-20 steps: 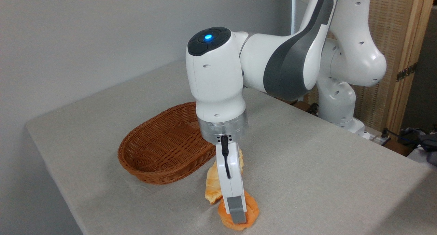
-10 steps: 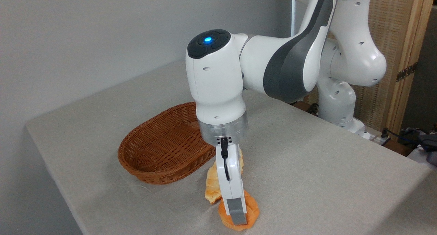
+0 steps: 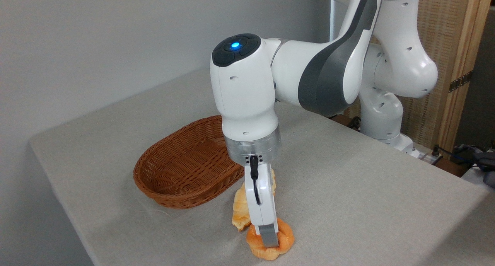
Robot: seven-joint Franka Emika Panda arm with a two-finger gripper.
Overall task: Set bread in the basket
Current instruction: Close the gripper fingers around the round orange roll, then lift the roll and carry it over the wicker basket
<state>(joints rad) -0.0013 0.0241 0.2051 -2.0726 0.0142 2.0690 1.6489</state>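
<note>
The near grey finger [image 3: 268, 236] of the white two-finger gripper [image 3: 269, 239] stood upright in the top of the small round orange-brown bun [image 3: 282, 239], with part of the bun showing in front of its tip. The second finger was hidden behind the first, so the gap between them could not be read directly; the bun bulged out on both sides of the visible finger and looked pinched, which suggested the fingers were pressed onto it, though that could not be told for certain. The bun sat near the front edge of the grey cloth-covered table [image 3: 348, 204], and whether its underside touched the cloth could not be told. Being roughly round, it showed no clear long axis; its lumpy, knotted top faced upward.

Just behind and left of the bun, partly hidden by the gripper body, lay a longer, paler flat loaf [image 3: 240, 208], its long axis running away from the camera toward the basket. The oval reddish-brown woven wicker basket [image 3: 170, 181] stood further left and behind, near the loaf's far end, with its long axis running diagonally from front left to back right. The bun was outside the basket. Above, the white arm [image 3: 247, 96] pointed straight down, a blue light [image 3: 235, 45] glowing on its dark cap.
</note>
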